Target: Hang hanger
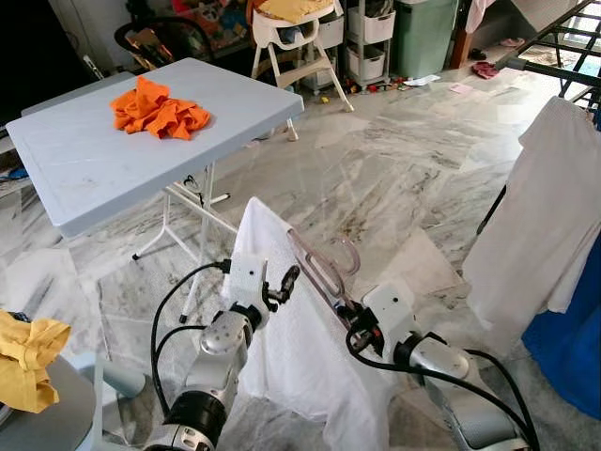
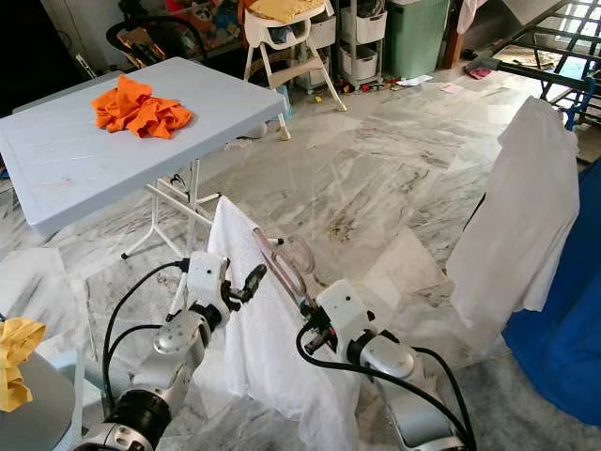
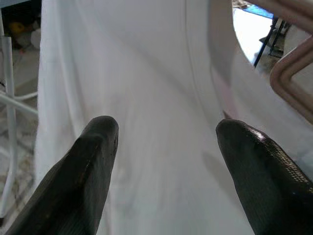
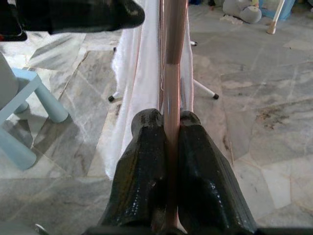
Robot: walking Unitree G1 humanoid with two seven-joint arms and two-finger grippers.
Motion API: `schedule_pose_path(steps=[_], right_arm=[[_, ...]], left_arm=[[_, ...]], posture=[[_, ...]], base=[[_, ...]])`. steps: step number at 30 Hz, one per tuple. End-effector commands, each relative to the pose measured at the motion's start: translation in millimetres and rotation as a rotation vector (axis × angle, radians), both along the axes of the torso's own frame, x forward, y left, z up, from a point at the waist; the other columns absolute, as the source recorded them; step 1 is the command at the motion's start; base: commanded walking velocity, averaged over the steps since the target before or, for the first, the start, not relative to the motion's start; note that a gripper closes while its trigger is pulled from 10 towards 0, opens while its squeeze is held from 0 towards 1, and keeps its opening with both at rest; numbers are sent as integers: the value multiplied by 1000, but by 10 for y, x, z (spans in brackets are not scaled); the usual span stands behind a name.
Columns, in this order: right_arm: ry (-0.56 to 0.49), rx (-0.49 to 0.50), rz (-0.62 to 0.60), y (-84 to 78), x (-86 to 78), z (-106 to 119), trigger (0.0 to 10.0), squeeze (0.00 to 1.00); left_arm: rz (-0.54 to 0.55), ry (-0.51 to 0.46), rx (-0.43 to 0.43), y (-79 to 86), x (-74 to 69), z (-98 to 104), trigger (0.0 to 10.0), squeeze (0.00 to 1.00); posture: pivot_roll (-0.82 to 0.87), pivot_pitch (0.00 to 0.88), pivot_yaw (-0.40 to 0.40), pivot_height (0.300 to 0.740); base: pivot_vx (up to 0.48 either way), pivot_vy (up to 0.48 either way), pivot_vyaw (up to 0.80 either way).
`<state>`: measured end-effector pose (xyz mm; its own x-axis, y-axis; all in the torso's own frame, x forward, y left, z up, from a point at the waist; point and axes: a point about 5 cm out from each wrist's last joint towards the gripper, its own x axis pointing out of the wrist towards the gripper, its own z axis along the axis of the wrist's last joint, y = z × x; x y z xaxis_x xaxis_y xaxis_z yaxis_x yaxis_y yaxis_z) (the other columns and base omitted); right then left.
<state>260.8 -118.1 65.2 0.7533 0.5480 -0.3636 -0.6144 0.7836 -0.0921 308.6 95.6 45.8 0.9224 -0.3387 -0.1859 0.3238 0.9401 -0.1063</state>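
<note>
Right gripper (image 4: 166,147): jaws clenched on the pink hanger (image 1: 319,268), pinching its bar so the hook stands up, lower centre of the head view. White cloth (image 1: 291,348) is draped over the hanger and hangs toward the floor.

Left gripper (image 1: 282,285): jaws released, spread wide, just beside the cloth's near face, not gripping. Probably placed to steady or straighten the drape.

Drying rack (image 1: 563,38), upper right, well apart from the hanger; a white shirt (image 1: 540,221) already hangs at right. Likely destination, so the carry is not yet done.

Surface (image 1: 84,169), upper left, holds an orange cloth (image 1: 158,110).
</note>
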Motion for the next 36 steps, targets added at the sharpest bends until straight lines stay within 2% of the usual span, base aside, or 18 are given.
schedule_pose_path(steps=[1,5,6,7,18,19,20,21,22,23,36], right_arm=[[-59,22,21,82,40,104,10000,0],[-54,23,24,96,22,92,10000,0],[-54,24,23,99,21,94,10000,0],[-53,26,24,103,23,97,10000,0],[-41,35,47,132,-29,91,10000,0],[-40,34,49,130,-36,87,10000,0],[-39,33,49,129,-37,86,10000,0],[-39,32,48,127,-38,85,10000,0],[-39,32,48,126,-38,85,10000,0],[-39,31,48,124,-38,85,10000,0],[-34,25,53,116,-38,78,10000,0]], left_arm=[[10,-22,3,48,20,48,10000,1000],[35,-41,23,70,52,83,10000,1000],[43,-42,20,79,76,97,10000,702],[47,-44,16,79,101,116,10000,0],[68,-42,3,90,171,151,10000,0],[70,-45,3,93,178,158,8275,0],[72,-46,2,95,182,160,4510,0],[75,-47,0,100,186,161,2706,0],[75,-47,0,102,187,162,2706,0],[76,-46,0,110,188,159,0,0],[107,-48,6,211,225,159,0,0]], posture=[[-171,0,132,740],[-170,0,132,740],[-173,0,134,740],[-174,0,135,740],[-184,0,143,740],[-184,0,143,740],[-184,0,142,740],[-184,0,141,740],[-184,0,141,740],[-184,0,141,740],[-183,0,140,740]], base=[[0,0,0],[0,0,0],[0,0,0],[0,0,0],[0,0,0],[0,0,0],[0,0,0],[0,0,0],[0,0,0],[0,0,0],[0,0,0]])
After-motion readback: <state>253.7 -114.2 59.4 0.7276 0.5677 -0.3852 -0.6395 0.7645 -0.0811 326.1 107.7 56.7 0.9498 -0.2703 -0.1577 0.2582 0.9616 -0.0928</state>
